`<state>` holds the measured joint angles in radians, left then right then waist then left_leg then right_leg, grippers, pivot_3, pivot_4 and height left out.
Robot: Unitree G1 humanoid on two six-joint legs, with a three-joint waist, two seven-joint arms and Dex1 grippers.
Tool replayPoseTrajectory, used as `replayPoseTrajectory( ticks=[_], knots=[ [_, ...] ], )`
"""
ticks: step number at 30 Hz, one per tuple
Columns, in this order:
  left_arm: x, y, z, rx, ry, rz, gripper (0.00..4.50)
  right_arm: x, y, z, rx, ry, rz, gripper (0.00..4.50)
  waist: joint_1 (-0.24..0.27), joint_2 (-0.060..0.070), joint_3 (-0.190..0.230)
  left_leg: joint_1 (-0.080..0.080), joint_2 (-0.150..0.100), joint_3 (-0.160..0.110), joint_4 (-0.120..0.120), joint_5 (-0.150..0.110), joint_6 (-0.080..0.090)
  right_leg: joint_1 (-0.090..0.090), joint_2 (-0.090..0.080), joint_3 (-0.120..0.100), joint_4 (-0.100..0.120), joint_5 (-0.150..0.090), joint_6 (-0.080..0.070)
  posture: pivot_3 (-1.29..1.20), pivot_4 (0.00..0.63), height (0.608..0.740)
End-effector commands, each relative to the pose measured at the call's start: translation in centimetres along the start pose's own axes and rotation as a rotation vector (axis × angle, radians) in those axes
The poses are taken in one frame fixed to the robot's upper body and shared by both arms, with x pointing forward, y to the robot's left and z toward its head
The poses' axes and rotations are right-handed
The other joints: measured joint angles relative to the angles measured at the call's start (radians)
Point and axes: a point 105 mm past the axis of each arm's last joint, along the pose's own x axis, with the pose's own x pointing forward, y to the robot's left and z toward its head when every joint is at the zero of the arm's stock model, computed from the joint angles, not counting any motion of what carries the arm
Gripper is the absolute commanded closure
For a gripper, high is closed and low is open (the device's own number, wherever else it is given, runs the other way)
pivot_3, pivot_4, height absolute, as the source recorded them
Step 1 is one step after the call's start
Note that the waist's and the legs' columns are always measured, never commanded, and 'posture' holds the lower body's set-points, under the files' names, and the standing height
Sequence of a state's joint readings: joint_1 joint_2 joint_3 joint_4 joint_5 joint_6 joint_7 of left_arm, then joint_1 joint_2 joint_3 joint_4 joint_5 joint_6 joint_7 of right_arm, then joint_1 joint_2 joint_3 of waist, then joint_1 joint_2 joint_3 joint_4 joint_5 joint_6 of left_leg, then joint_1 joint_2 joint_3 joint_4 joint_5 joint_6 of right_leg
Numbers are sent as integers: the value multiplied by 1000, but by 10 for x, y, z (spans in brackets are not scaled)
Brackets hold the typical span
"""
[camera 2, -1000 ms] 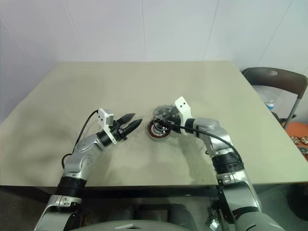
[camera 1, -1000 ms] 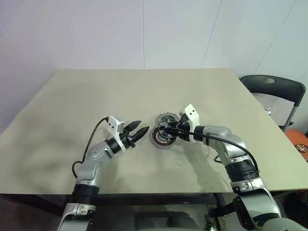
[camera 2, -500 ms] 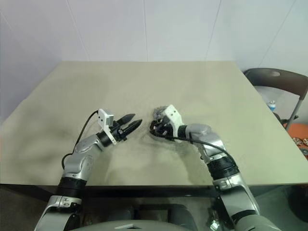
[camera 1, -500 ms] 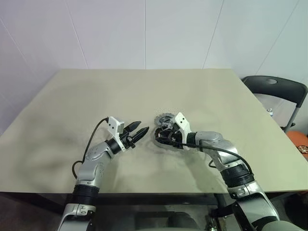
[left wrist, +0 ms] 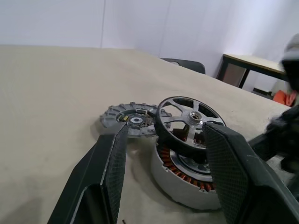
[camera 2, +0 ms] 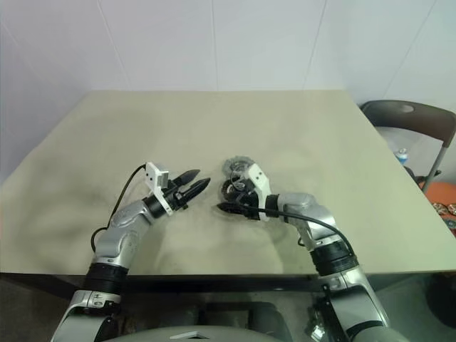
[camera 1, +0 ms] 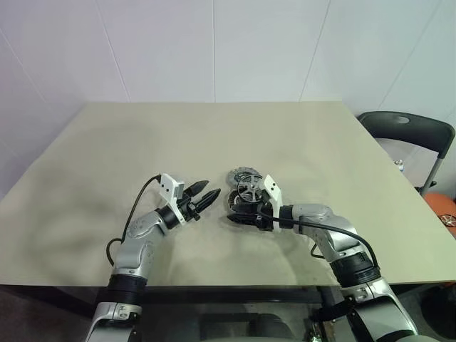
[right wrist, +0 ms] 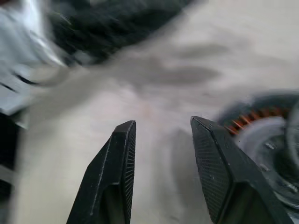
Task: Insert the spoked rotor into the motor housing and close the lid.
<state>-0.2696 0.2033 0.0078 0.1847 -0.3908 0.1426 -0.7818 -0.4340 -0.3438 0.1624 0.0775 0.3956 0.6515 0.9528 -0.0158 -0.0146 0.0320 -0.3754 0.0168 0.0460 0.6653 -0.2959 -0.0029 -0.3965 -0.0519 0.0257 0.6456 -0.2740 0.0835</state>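
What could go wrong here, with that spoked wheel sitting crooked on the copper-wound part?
1. The round silvery spoked rotor sits tilted on the round motor housing with copper-coloured windings, not seated; a nudge might slide it off or jam it askew.
2. The right hand, open and holding nothing, hovers right beside the housing and could bump it.
3. The grey toothed lid lies touching the housing; shoving either could shift both.

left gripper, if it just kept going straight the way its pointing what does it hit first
Probably the motor housing with the spoked rotor leaning tilted on top of it. Both sit dead ahead between the open left gripper fingers in the left wrist view; depth is hard to judge.
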Motion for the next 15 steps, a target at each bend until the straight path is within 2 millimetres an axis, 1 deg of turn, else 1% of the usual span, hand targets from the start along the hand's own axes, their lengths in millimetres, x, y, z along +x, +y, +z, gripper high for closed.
replayPoseTrajectory(
  ticks=[1, 3, 5, 8, 9, 12, 15],
  knots=[
    [3, -1, 6, 25, -18, -9, 1806, -5, -12, 43, -27, -170, -65, 2565, 0, 0, 0, 0, 0, 0, 0, 0, 0, 0, 0, 0, 0, 0, 0, 0, 0, 740],
    [3, -1, 5, 25, -16, -9, 1806, -11, -23, 59, -6, -249, -116, 2565, 0, 0, 0, 0, 0, 0, 0, 0, 0, 0, 0, 0, 0, 0, 0, 0, 0, 740],
    [3, -1, 5, 25, -14, -10, 1806, -18, -33, 69, -1, -290, -167, 2565, 2, 0, 0, 0, 0, 0, 0, 0, 0, 0, 1, 0, 0, 0, 0, 0, 0, 740],
    [2, -1, 4, 23, -12, -10, 1806, -32, -64, 71, -45, -265, -341, 2565, 3, 0, 0, -1, 0, 0, 0, 0, 0, -1, 0, 0, 0, 0, 0, 0, 0, 740],
    [2, -2, 3, 22, -11, -10, 1806, -36, -71, 71, -56, -261, -381, 2565, 2, 0, 0, -1, 0, 0, 0, 0, 0, -1, -1, 0, 0, 0, 0, 0, 0, 740],
    [2, -1, 3, 21, -10, -7, 1806, -47, -82, 75, -62, -249, -441, 2565, 1, 0, 0, -2, -1, 0, 0, 0, 0, -1, -2, 0, 0, 0, 0, 0, 0, 740],
    [1, -1, 2, 20, -10, -5, 1806, -55, -86, 74, -67, -219, -464, 2565, -1, 1, 0, -2, -1, 1, -1, 0, 0, -2, -3, 0, 0, 0, 0, 0, 0, 740]
  ],
)
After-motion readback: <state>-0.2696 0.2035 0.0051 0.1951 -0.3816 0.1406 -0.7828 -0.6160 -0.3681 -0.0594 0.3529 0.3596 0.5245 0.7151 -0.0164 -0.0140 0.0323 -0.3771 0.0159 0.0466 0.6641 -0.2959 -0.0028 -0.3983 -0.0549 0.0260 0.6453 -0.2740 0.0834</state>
